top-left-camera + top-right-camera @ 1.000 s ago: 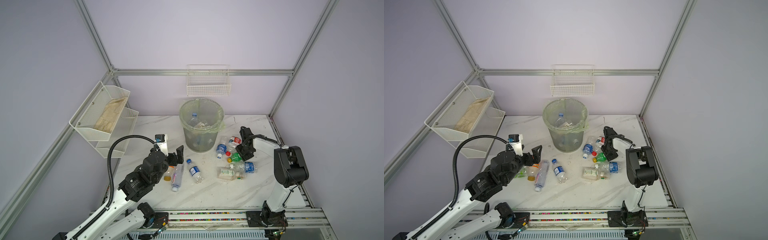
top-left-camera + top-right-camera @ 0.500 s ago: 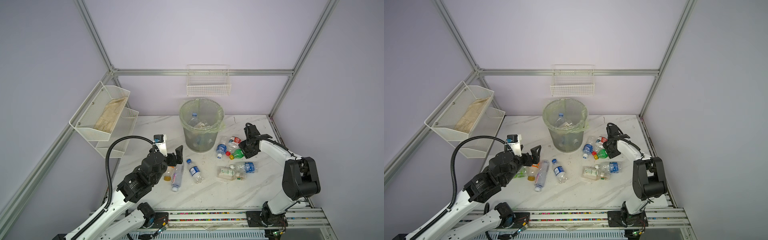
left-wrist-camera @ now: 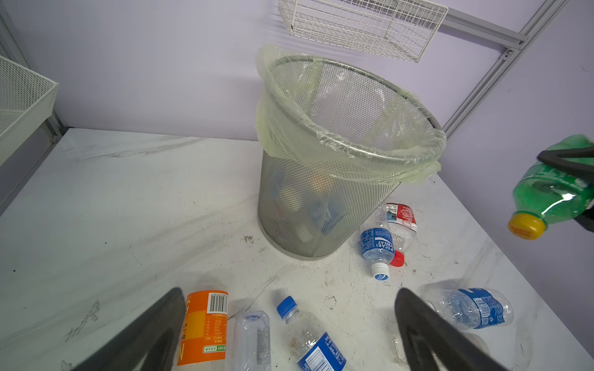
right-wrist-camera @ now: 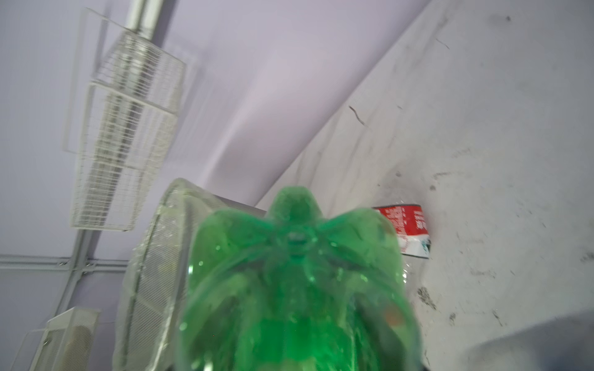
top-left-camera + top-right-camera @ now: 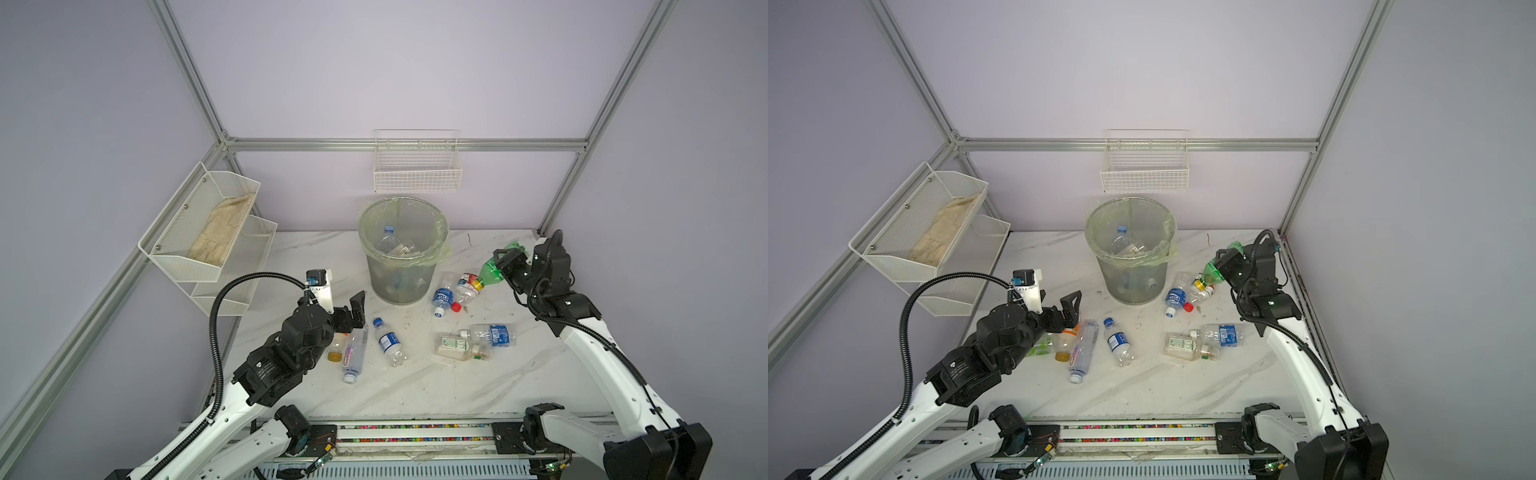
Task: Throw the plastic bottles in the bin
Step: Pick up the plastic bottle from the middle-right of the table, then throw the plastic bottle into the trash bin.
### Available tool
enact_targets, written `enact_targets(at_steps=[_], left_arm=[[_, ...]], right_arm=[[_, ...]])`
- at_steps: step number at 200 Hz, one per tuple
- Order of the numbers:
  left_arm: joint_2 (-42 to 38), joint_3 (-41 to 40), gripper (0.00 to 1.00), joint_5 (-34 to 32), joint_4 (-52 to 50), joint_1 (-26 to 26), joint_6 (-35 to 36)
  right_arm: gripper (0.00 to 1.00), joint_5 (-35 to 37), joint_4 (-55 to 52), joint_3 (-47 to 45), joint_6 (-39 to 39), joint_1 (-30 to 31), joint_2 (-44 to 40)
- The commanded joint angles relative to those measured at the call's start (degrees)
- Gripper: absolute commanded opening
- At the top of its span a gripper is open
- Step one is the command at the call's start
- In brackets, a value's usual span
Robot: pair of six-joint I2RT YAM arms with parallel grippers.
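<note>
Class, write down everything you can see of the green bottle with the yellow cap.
The green bottle is translucent green plastic that looks slightly crumpled, with a lobed base and a yellow cap. The right gripper clamps its body from two sides and holds it in the air, tilted, with the cap lowest and the base uppermost. It hangs above the table, to the right of the bin and not over its opening. Only the gripper seems to touch it.
</note>
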Motion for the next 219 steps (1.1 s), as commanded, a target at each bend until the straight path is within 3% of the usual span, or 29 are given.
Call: enact_targets(at_steps=[1, 123, 219], left_arm=[[-0.4, -2.4, 1.00, -0.9, 1.2, -0.3, -1.2], [-1.7, -3.9, 1.00, -0.3, 1.1, -0.3, -2.0], [-2.9, -4.7, 1.00, 3.1, 3.8, -0.3, -0.4]], right_arm=[[0.00, -4.7, 9.1, -0.8, -9.7, -0.1, -3.7], [0.00, -16.3, 12.9, 1.4, -22.2, -0.2, -14.9], [0.00, -19.3, 15.0, 6.4, -22.8, -0.2, -10.0]])
